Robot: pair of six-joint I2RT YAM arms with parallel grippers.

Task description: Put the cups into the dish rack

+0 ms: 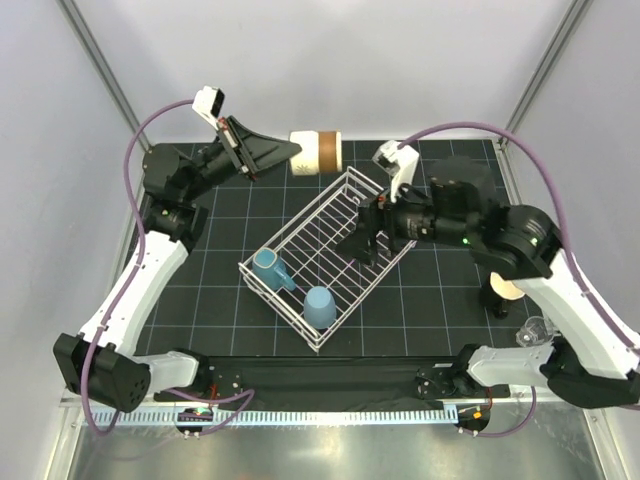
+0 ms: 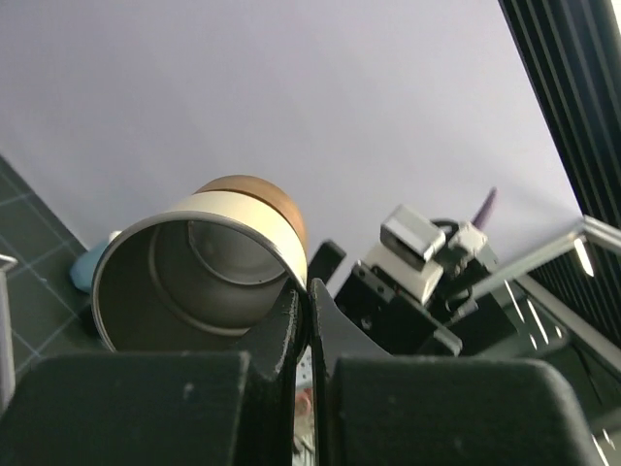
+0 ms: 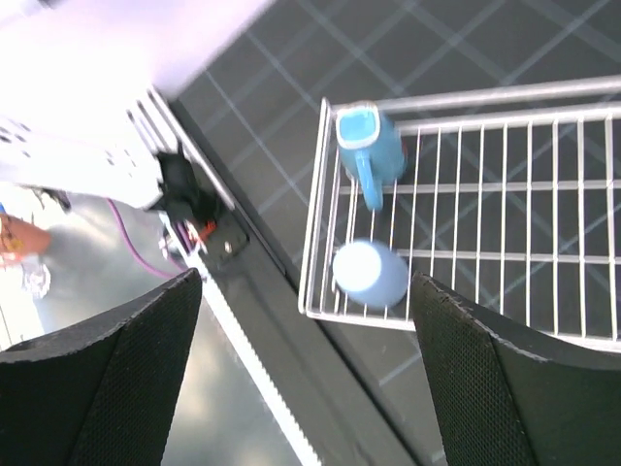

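My left gripper (image 1: pixel 293 151) is raised at the back of the table, shut on the rim of a beige cup with a brown base (image 1: pixel 320 152). In the left wrist view the cup (image 2: pixel 194 282) lies sideways, its wall pinched between my jaws (image 2: pixel 310 291). The white wire dish rack (image 1: pixel 295 217) sits diagonally mid-table. It holds a blue handled mug (image 1: pixel 268 268) (image 3: pixel 364 141) and an upside-down light blue tumbler (image 1: pixel 320 305) (image 3: pixel 369 274). My right gripper (image 1: pixel 360 245) (image 3: pixel 306 282) hangs open above the rack (image 3: pixel 315 194), with nothing between its fingers.
A small cup (image 1: pixel 502 290) stands on the dark grid mat at the right, partly under my right arm. A clear glass cup (image 1: pixel 535 330) sits near the right front corner. The frame posts rise at both back corners.
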